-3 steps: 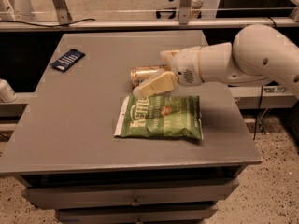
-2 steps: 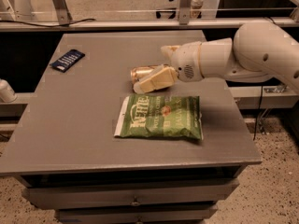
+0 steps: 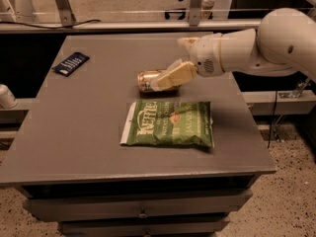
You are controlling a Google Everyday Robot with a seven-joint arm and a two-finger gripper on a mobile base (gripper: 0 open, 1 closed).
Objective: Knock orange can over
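Note:
The orange can (image 3: pixel 148 81) lies on its side on the grey table (image 3: pixel 89 127), its silver top facing left. My gripper (image 3: pixel 170 77) reaches in from the right on a white arm, and its cream fingers (image 3: pixel 174 76) cover the can's right half. The green chip bag (image 3: pixel 170 124) lies flat just in front of the can.
A dark blue flat packet (image 3: pixel 70 63) lies at the table's far left. A pale whitish cylinder (image 3: pixel 6 96) sits off the table's left edge. A metal rail and frame legs run behind the table. Drawers sit under the table's front edge.
My arm and gripper have lifted and drawn slightly back to the right. The can stays lying on its side in the same spot.

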